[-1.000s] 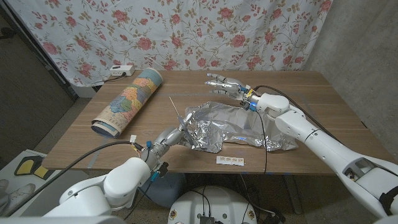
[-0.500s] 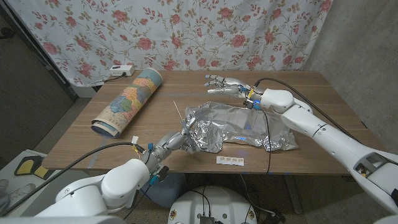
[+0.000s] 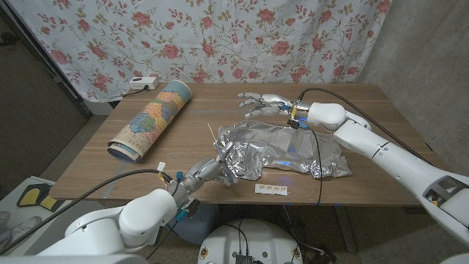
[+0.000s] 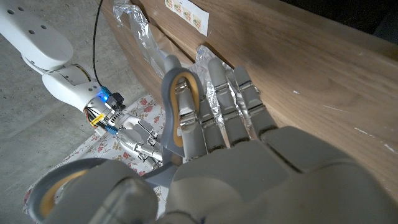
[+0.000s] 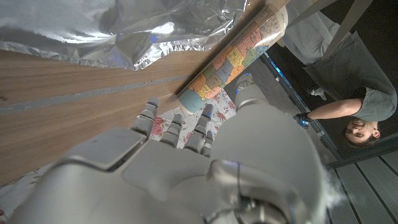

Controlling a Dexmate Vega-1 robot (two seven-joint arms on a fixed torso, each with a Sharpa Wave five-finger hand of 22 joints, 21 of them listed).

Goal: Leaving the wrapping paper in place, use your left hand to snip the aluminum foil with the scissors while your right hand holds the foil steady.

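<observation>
The aluminum foil (image 3: pixel 282 147) lay crumpled across the middle of the wooden table (image 3: pixel 381 110), its near edge close to the table's front edge and its far edge under the right hand. A small white label strip (image 3: pixel 271 189) sat on the bare wood between the foil's near edge and the table's front edge.

The left hand (image 3: pixel 209 167) was at the foil's left end and gripped the scissors (image 4: pixel 177 102); in the left wrist view the fingers passed through the grey handle loops. In the head view the blades (image 3: pixel 213 136) pointed up and away from the hand, just beside the foil's left edge. Whether the blades touched the foil could not be told.

The right hand (image 3: pixel 260 104) hovered over the foil's far edge with fingers spread and nothing in them. Contact with the foil could not be confirmed.

The wrapping paper (image 3: pixel 152 117), a roll printed with a map, lay on the table's left part, well apart from the foil, with bare wood between the two. A white power strip (image 3: pixel 143 83) sat at the far left corner against the floral curtain (image 3: pixel 220 37). The table's right part beyond the foil was bare wood. In the right wrist view a person (image 5: pixel 357 102) was beside the table.
</observation>
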